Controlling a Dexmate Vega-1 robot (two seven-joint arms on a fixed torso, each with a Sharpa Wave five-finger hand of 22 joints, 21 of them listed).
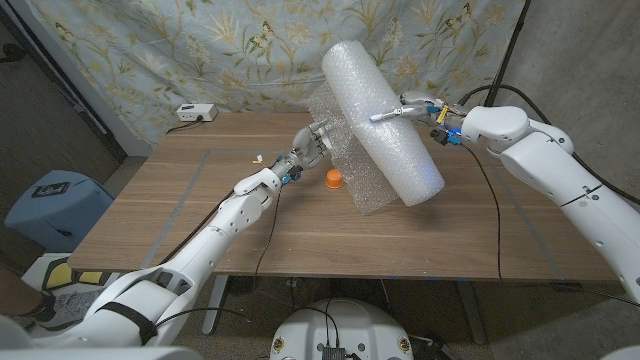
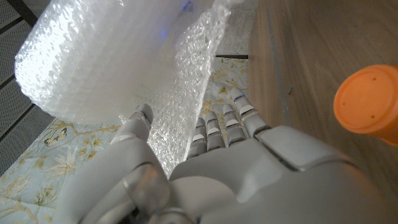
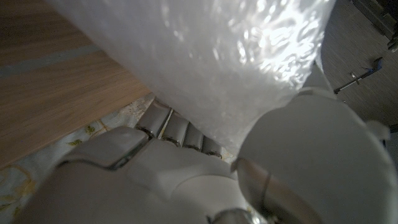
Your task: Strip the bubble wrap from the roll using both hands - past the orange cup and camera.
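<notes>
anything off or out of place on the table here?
One mismatch: the task names a camera, but none is on the table. What's there is the orange cup, a white box with a cable at the far edge, and a small pale scrap. The roll is held tilted, loose sheet hanging, as expected mid-strip.

You have one roll of bubble wrap over the table's far right part, with one loose sheet hanging from it. You have one orange cup near the middle of the table, one white box at the far edge toward the left corner, and one small pale scrap nearby.
</notes>
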